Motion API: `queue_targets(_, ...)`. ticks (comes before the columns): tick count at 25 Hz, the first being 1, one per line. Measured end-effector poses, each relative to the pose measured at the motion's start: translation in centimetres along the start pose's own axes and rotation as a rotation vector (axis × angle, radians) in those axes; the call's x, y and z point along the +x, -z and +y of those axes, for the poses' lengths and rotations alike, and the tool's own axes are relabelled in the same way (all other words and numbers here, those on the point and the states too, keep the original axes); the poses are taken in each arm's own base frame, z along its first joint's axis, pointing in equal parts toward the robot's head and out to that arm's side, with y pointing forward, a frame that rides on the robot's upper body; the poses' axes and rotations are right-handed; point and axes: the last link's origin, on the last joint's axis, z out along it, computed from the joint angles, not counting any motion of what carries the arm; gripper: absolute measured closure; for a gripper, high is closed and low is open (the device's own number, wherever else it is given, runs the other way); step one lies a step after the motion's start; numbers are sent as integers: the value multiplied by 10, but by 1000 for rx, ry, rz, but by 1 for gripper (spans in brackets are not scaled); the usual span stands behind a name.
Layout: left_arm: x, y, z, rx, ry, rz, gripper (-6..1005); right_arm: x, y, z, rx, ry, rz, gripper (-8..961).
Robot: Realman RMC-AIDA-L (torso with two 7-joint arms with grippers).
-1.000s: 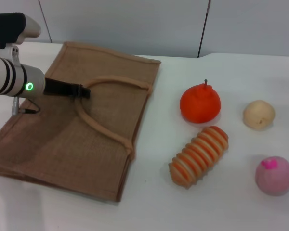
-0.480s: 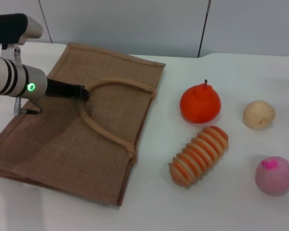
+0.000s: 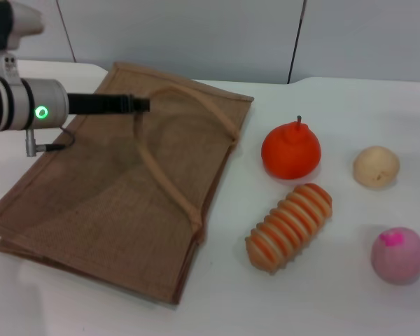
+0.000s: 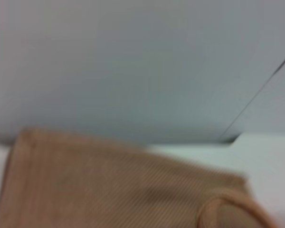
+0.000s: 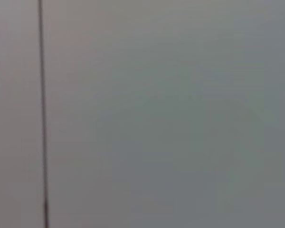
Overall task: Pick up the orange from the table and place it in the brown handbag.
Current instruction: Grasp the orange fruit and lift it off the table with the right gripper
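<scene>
The orange [image 3: 290, 150], red-orange with a dark stem, sits on the white table [image 3: 301, 301] right of the middle. The brown handbag [image 3: 105, 203] lies flat on the left. My left gripper [image 3: 141, 106] reaches in from the left over the bag's upper part and is shut on one looped handle [image 3: 164, 182], holding it raised. The left wrist view shows the burlap [image 4: 109, 190] close up and a handle loop [image 4: 228, 204]. The right gripper is out of view; its wrist view shows only a grey wall.
An orange-and-cream ribbed item [image 3: 289, 226] lies just in front of the orange. A pale beige ball [image 3: 376, 166] sits to the orange's right, and a pink ball [image 3: 397, 255] at the front right. A grey wall stands behind the table.
My left gripper has risen and moved right and back with the handle. The bag has shifted a little to the right.
</scene>
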Motion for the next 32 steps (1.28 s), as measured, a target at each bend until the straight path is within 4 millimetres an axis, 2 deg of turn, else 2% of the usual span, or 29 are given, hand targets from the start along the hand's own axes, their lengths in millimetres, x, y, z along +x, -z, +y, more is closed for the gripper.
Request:
queue_targets(6, 1, 16, 1, -92, -22, 167, 877, 0, -6, 23, -157, 55, 16, 66)
queue_targets(15, -1, 51, -6, -183, 14, 429, 877, -4, -17, 74, -500, 150, 50, 66)
queue_targets(20, -3, 64, -6, -231, 21, 525, 880, -3, -23, 92, -635, 180, 105, 66)
queue_targets(32, -5, 72, 1, -301, 2, 591, 880, 13, -40, 112, -680, 280, 265, 65)
